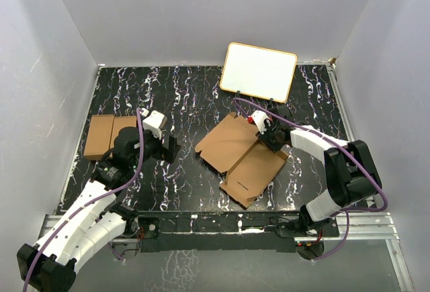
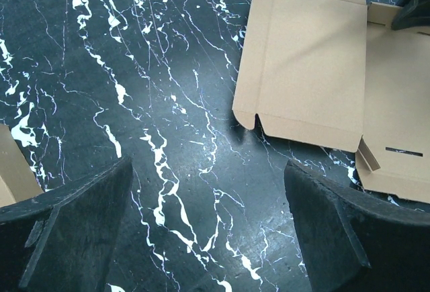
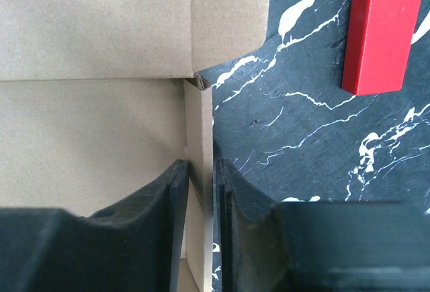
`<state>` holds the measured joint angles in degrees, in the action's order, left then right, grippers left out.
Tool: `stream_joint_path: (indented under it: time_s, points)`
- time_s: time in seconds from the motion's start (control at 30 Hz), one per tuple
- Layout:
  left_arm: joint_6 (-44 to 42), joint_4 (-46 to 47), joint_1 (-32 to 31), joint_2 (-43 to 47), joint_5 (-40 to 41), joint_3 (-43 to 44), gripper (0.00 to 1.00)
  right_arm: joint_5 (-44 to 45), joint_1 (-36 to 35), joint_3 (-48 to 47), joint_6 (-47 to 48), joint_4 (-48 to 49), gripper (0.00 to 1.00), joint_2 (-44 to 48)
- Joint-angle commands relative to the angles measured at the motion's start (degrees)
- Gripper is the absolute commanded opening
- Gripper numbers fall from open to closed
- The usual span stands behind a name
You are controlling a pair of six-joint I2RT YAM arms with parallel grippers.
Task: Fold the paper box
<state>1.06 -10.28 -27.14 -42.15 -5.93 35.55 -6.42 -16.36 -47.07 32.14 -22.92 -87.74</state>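
Observation:
The paper box (image 1: 242, 158) lies flat and unfolded on the black marbled table, right of centre, as a broad creased brown sheet. My right gripper (image 1: 269, 134) is at its far right edge. In the right wrist view a narrow side flap (image 3: 200, 117) of the paper box (image 3: 87, 124) stands upright between the gripper's (image 3: 200, 171) jaws. These are slightly apart, and a thin shadowed gap shows beside the left pad. My left gripper (image 1: 169, 148) hovers left of the box, wide open over bare table (image 2: 208, 168), and the sheet (image 2: 302, 57) lies ahead to its right.
A white board with a yellow rim (image 1: 259, 70) leans at the back. Two flat brown cartons (image 1: 104, 134) lie at the left edge. A red bar (image 3: 379, 30) sits on the table just beyond the box's right edge. White walls close in the table.

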Motion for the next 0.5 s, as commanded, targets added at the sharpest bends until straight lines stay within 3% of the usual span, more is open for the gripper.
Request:
stream_joint_path:
  time_s: [0.0,0.03,0.07,0.2,0.33,0.37,0.47]
  points:
    - [-0.53,1.01,0.07,1.02,0.57,-0.23,0.92,0.55,0.50,0.10,0.81,0.88,0.18,-0.14]
    - [-0.53,1.05,0.07,1.02,0.50,-0.24,0.92,1.40,0.46,0.20,0.74,1.21,0.10,-0.55]
    - [-0.53,1.05,0.08,1.02,0.49,-0.27,0.92,2.77,0.41,0.45,0.42,1.99,0.08,-0.72]
    - [-0.50,1.06,0.07,1.27,0.40,-0.22,0.92,6.68,-0.60,1.81,-0.98,5.47,0.08,0.58]
    - [-0.51,0.97,0.07,1.46,0.48,-0.25,0.92,4.04,-0.82,1.01,-1.29,3.85,0.08,0.32]
    - [-0.45,0.97,0.07,1.46,0.48,-0.25,0.92,2.92,-0.78,0.73,-1.25,3.19,0.10,0.26]
    - [-0.49,0.97,0.07,1.45,0.61,-0.28,0.92,0.14,-0.57,0.41,-0.84,2.07,0.30,0.99]
